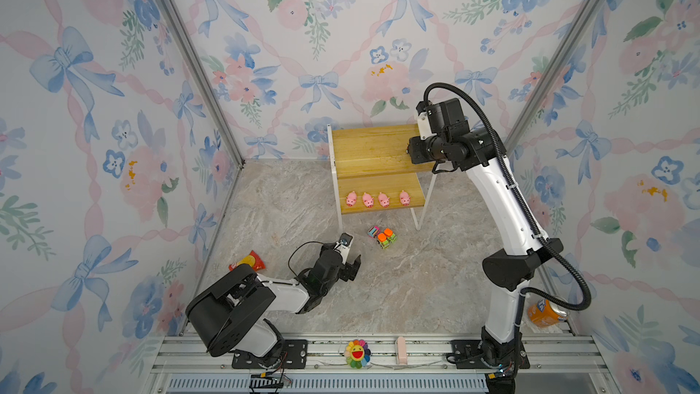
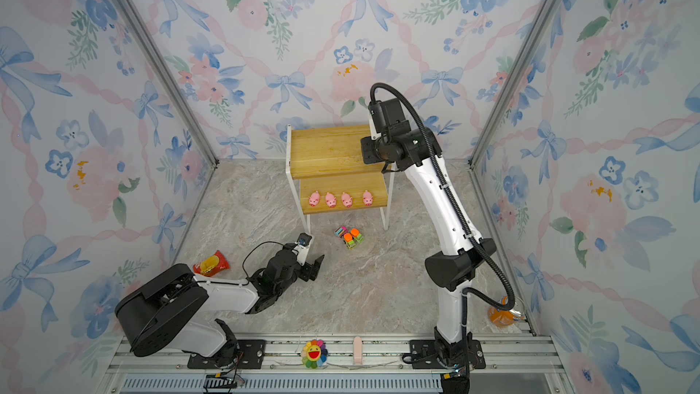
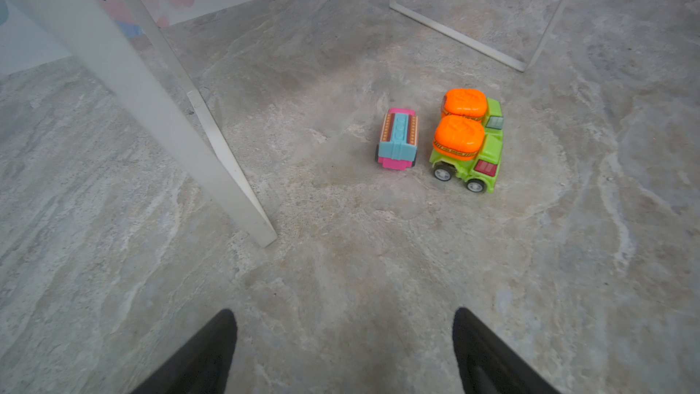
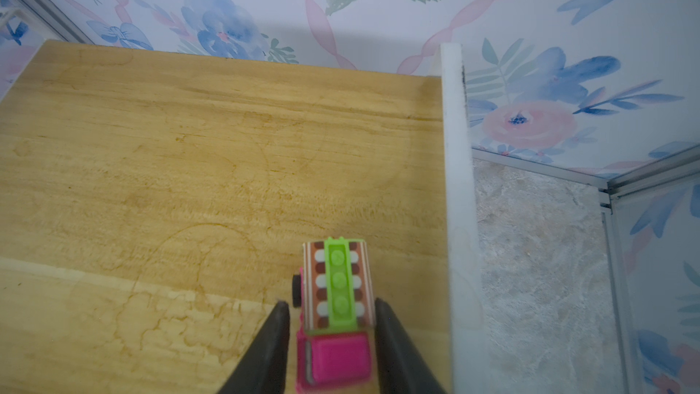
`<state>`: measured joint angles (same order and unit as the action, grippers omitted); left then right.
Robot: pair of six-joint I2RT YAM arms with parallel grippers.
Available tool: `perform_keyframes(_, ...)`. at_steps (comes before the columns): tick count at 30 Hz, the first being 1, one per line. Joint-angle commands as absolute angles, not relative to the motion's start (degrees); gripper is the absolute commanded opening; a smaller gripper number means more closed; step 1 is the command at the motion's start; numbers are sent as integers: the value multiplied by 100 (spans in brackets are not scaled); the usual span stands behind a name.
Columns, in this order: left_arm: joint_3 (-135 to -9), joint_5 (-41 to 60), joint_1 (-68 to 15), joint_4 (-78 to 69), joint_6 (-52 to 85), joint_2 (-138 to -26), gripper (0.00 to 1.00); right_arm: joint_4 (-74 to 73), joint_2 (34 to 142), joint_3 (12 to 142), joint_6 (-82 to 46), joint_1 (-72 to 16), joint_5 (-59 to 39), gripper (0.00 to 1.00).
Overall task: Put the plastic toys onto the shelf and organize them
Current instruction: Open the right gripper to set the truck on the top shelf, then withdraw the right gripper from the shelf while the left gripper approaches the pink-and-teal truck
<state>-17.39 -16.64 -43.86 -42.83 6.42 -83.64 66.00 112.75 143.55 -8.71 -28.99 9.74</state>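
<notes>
Over the top board of the shelf (image 1: 363, 145), at its right end, the right gripper (image 4: 329, 307) has narrow jaws either side of a pink truck (image 4: 335, 358); whether they pinch it cannot be told. Four pigs (image 1: 375, 198) line the lower board. A second pink truck (image 3: 397, 138) and two green trucks (image 3: 469, 142) sit on the floor (image 1: 416, 278) before the wide-open left gripper (image 3: 344, 335). The trucks look light, hard, slick and wheeled, probably best pinched across their flat sides.
</notes>
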Motion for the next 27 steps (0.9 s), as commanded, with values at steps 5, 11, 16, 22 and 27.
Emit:
perform_keyframes(5, -1758, -1704, -4359, -4418, 633, -8407, 90, 6655, 11296, 14343, -816, -2927, 1002, 42)
perform_keyframes(11, -1749, -1703, -4359, -4447, 668, -8399, 90, 6666, 11145, 14310, -765, -2932, 965, 51)
perform_keyframes(16, -1788, -1678, -4364, -4628, 718, -8459, 91, 6472, 10520, 13897, -674, -2937, 984, 59)
perform_keyframes(22, -2099, -1644, -4360, -5020, 688, -9008, 92, 5584, 8981, 12310, -631, -2945, 809, 62)
perform_keyframes(27, -2248, -1695, -4368, -5607, 524, -9532, 92, 5138, 7856, 11183, -722, -2849, 730, 65)
